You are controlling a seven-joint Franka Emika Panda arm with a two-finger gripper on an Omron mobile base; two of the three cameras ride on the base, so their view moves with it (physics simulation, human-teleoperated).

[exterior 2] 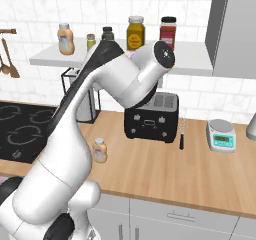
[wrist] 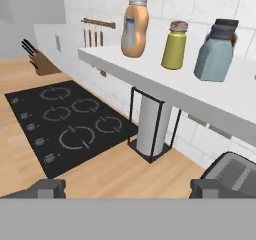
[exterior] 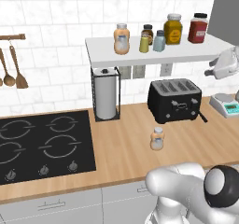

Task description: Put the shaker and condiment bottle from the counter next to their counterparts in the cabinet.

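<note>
My pincer [wrist: 127, 188] stands wide open with nothing between its two dark tips, up beside the white wall shelf [exterior: 196, 48] and looking along it. On that shelf I count two shakers: the olive-yellow shaker [wrist: 174, 45] and, just beside it, the pale blue-grey shaker [wrist: 216, 51] with its dark cap, both upright and near each other but not touching. There are two peach-orange bottles in all: one peach-orange bottle [wrist: 134, 26] stands on the shelf towards its left end, and the other, the condiment bottle [exterior: 157, 138], stands upright on the wooden counter [exterior: 126, 148], in front of the black toaster [exterior: 175, 100] and apart from it. Further along the shelf sit one mustard-yellow jar [exterior: 173, 29] and one red jar [exterior: 198, 28], plus one small dark-capped jar [exterior: 148, 30] behind the olive shaker; its contents I cannot make out from here. Under the shelf one paper towel roll [exterior: 105, 94] stands in a black wire holder. The black hob [exterior: 42, 146] has five burners and, as far as I can count in the left base view, three knobs along its front. One small digital scale [exterior 2: 221, 134] rests on the counter to the right of the toaster. Four wooden utensils [exterior: 14, 70] hang from a rail on the tiled wall, and one knife block [wrist: 37, 60] stands far off beyond the hob.
</note>
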